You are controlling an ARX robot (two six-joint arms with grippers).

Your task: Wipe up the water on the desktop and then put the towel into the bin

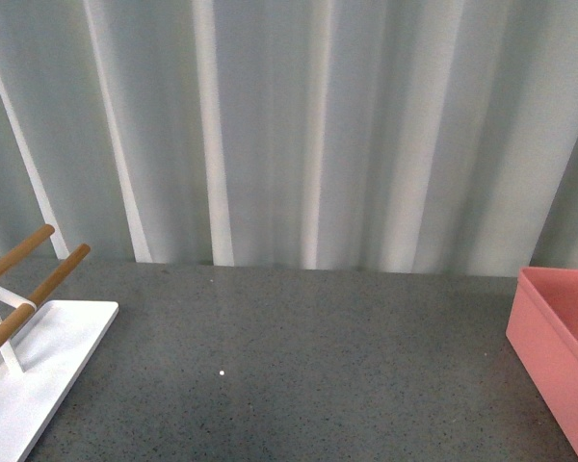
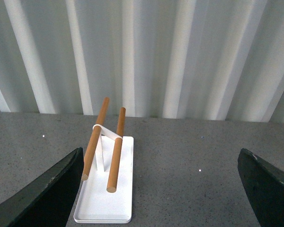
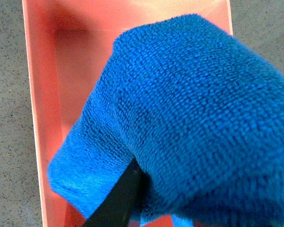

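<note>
The right claw (image 3: 132,189) grips the towel (image 3: 189,109) with the bin (image 3: 38,94) right under it, so the wiping looks done and next the claw must open to drop the towel in.

1 towel (image 3: 189,123), 1 bin (image 1: 549,356) at 3 o'clock, 1 rack (image 1: 53,351) at 9 w/ 2 rods (image 2: 116,150), 1 desktop (image 1: 308,375).

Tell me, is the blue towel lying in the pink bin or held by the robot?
Held. The towel is bunched in the right gripper, one dark finger showing; the visible floor of the bin is bare.
</note>
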